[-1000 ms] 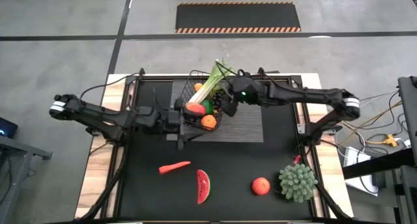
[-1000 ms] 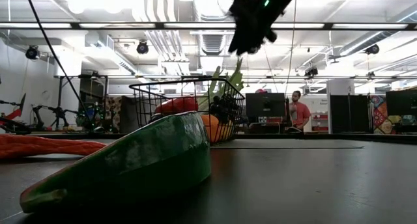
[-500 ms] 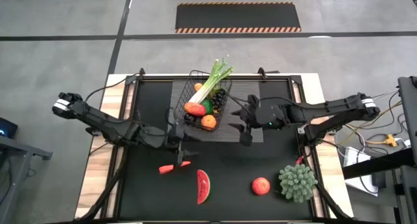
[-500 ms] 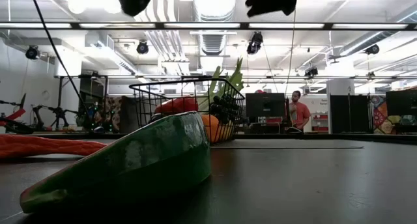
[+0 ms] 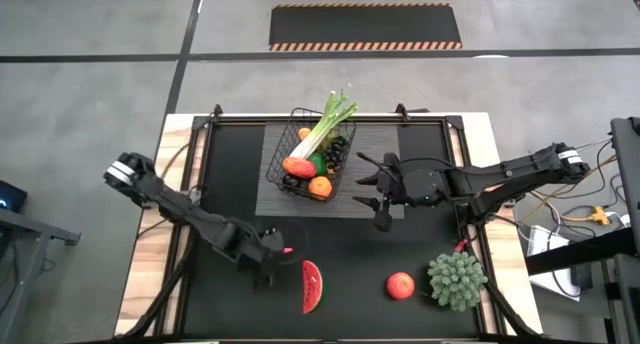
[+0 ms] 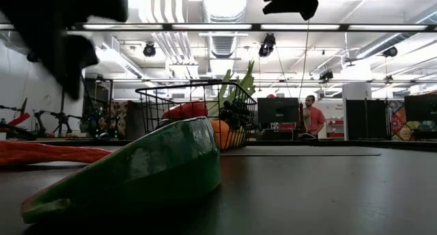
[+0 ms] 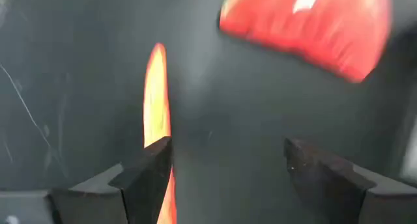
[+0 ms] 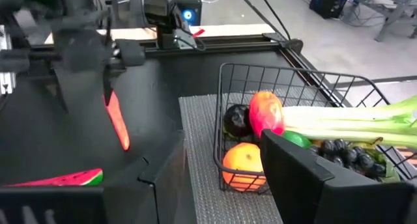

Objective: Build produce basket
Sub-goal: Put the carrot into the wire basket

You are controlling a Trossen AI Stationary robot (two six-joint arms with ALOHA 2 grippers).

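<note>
A: Left gripper (image 5: 272, 267) is low over the front of the bench (image 5: 230, 314), fingers spread apart, nothing between them. The carrot (image 7: 157, 100) lies right by it; in the left wrist view it runs past the inside of one finger (image 7: 146, 175), so it sits at the edge of the gap rather than centred in it.

B: And the watermelon slice (image 5: 312, 286) is just beside that gripper, on the side toward the right arm. From the low camera it fills the foreground, green rind facing us, with the carrot stretched flat on the bench beside it.

A: Over to the right gripper (image 5: 381, 206). It hovers above the edge of the grey ribbed mat (image 5: 375, 179), just beside the basket (image 5: 297, 124), jaws apart and empty.

B: The basket stands on that mat toward the back of the bench, well apart from the left gripper. Inside it: a leek (image 5: 328, 127) leaning out over the far rim, dark grapes (image 5: 338, 152), an orange (image 5: 320, 186), something red and orange (image 5: 297, 167) next to it, and a green piece (image 5: 317, 163) between them.

A: A red apple (image 5: 401, 285) sits on the bench near the front, close to a spiky green plant (image 5: 456, 279), both well apart from the right gripper.

B: In the room behind, a person (image 6: 313, 117) stands by a monitor.
</note>
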